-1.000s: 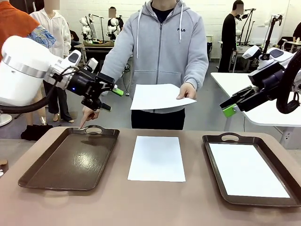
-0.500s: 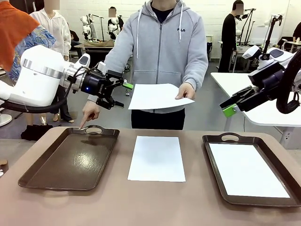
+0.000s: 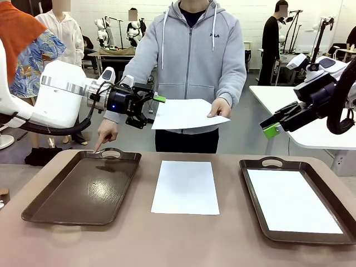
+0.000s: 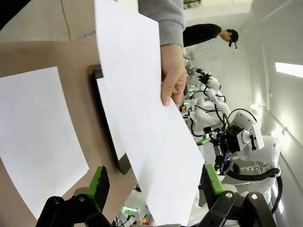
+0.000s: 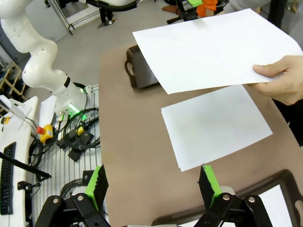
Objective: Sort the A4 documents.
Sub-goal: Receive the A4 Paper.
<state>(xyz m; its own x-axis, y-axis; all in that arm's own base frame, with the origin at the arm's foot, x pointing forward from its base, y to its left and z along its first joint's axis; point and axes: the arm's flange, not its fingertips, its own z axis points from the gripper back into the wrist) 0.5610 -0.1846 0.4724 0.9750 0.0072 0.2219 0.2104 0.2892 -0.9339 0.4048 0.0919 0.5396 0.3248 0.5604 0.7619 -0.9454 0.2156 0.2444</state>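
A person across the table holds out one A4 document [image 3: 189, 114] in a hand [image 3: 221, 107]; the other hand [image 3: 105, 135] points at the left tray's handle. My left gripper [image 3: 151, 111] is open at the sheet's left edge. In the left wrist view that held sheet [image 4: 142, 118] reaches down between the spread green fingers [image 4: 99, 182] of the gripper [image 4: 154, 189]. A second sheet [image 3: 186, 187] lies flat mid-table. A third sheet [image 3: 292, 200] lies in the right tray. My right gripper [image 3: 272, 129] hangs open above the table's right side, nothing in it [image 5: 154, 187].
The dark brown left tray [image 3: 83, 189] holds nothing. The right tray [image 3: 261, 167] sits near the right edge. Both show partly in the wrist views: the left tray [image 5: 139, 71] and the right tray's rim [image 5: 279, 182]. Other people and tables stand behind.
My left arm has swung right, bringing its open gripper up to the left edge of the held sheet. The right arm and the sheets on the table have not moved.
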